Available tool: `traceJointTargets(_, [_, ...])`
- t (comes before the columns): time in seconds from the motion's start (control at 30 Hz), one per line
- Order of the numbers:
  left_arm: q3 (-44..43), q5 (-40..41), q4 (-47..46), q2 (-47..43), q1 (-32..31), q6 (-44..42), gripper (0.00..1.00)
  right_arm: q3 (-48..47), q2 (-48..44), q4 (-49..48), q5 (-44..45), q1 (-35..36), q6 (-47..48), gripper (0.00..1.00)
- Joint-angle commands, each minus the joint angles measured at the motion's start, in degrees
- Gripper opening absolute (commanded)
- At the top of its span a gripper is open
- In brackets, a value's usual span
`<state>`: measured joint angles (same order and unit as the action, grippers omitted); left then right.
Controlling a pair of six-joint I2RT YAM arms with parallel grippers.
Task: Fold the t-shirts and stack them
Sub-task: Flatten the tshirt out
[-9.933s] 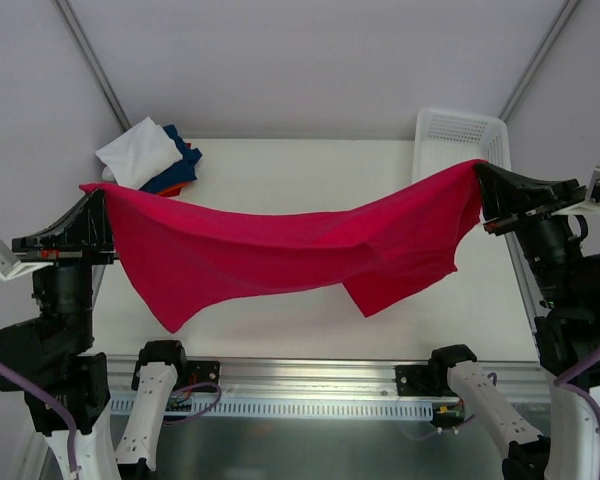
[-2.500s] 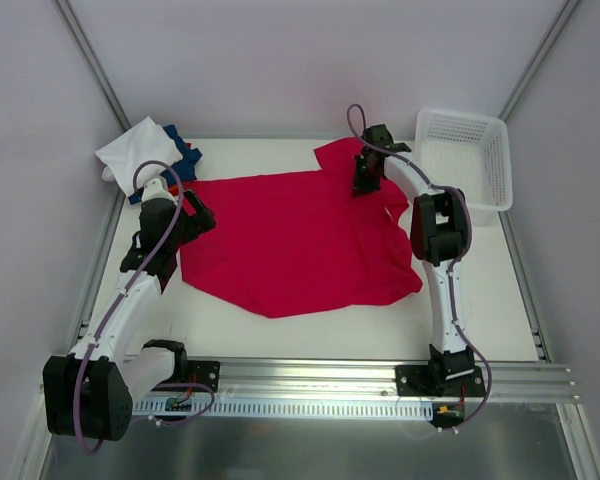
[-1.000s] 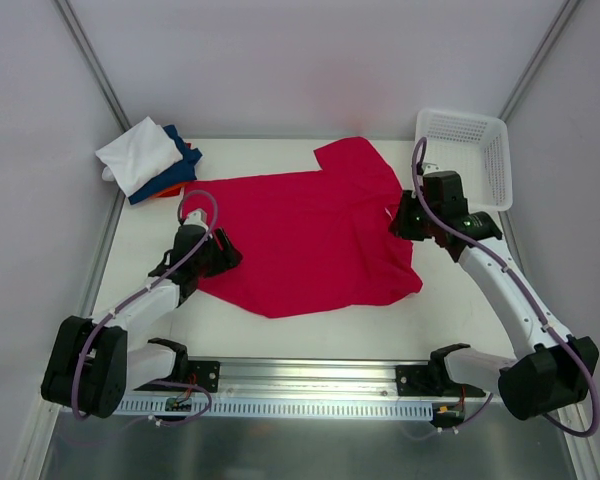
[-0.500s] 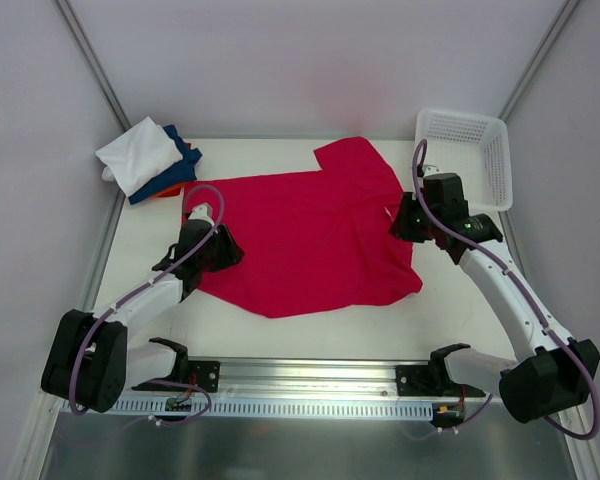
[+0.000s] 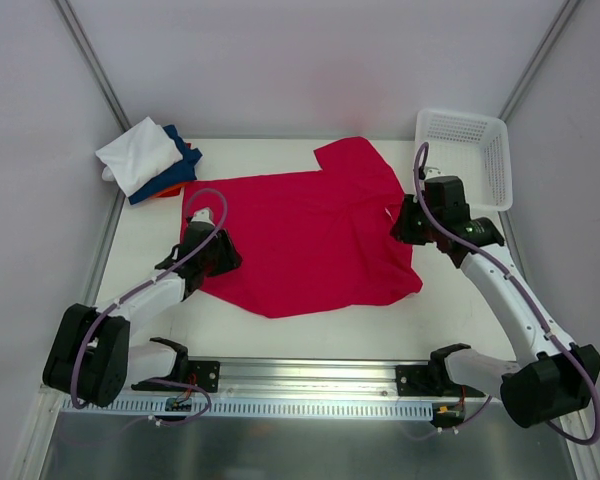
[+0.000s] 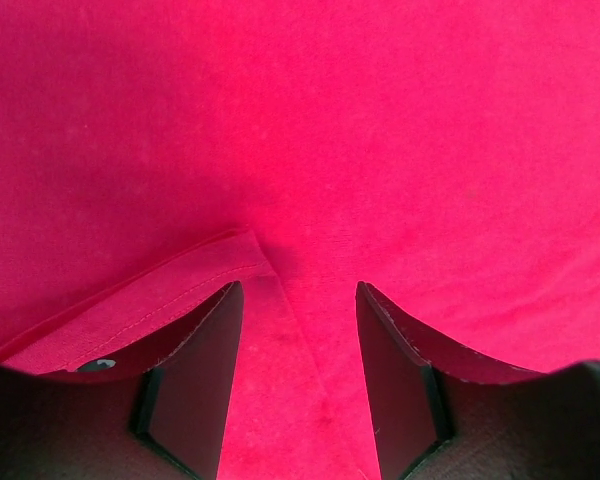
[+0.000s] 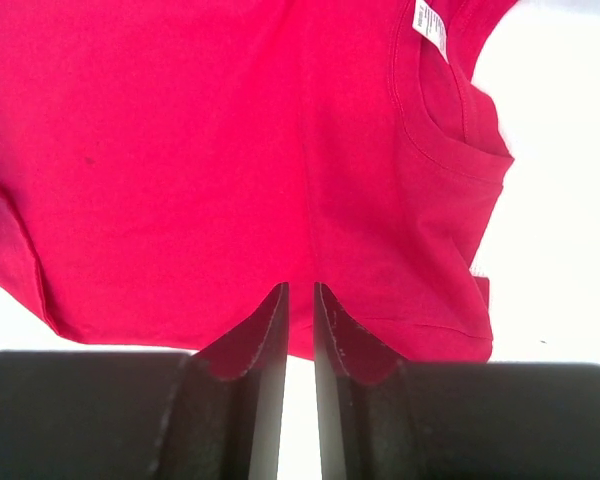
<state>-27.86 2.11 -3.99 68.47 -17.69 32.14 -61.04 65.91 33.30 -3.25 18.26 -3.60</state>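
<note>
The crimson-red t-shirt (image 5: 300, 235) lies spread flat on the white table; it also shows in the left wrist view (image 6: 330, 130) and the right wrist view (image 7: 200, 150). My left gripper (image 5: 223, 252) is open and low over the shirt's left edge, its jaws straddling a hemmed fold (image 6: 160, 285) without holding it. My right gripper (image 5: 402, 222) is at the shirt's right edge near the collar (image 7: 450, 130), with its fingers (image 7: 270, 320) nearly together and nothing between them. Folded white (image 5: 140, 152), dark blue (image 5: 185, 160) and orange (image 5: 160, 192) shirts are stacked at the far left.
A white lattice basket (image 5: 460, 150) stands at the far right corner, just beyond my right arm. A white label (image 7: 430, 28) shows inside the red shirt's collar. The metal rail with the arm bases (image 5: 310, 385) runs along the near edge.
The red shirt, earlier held stretched in the air between both grippers, now lies flat on the table. In the last second my left gripper has crept slightly onto the shirt's left edge; the right has barely moved.
</note>
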Motion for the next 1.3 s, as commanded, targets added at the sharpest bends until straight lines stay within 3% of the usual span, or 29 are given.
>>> traceJointTargets(0.0, [-0.44,1.67,-0.05,1.49,-0.59,-0.5,0.49,0.39,-2.36,-0.34,0.96,0.28,-0.18,0.19])
traceJointTargets(0.83, [-3.69,2.46,2.93,8.26,-0.68,-0.32,0.38,-0.4,-6.05,0.89,1.49,-0.07,-0.1,0.2])
traceJointTargets(1.1, [-3.96,2.72,3.55,8.61,-0.68,-0.15,0.25,-0.22,-6.41,1.07,1.49,-0.16,0.08,0.2])
traceJointTargets(1.27, [-3.87,3.16,3.72,8.53,-0.76,0.29,0.23,0.04,-5.97,0.98,1.05,-0.16,0.08,0.2])
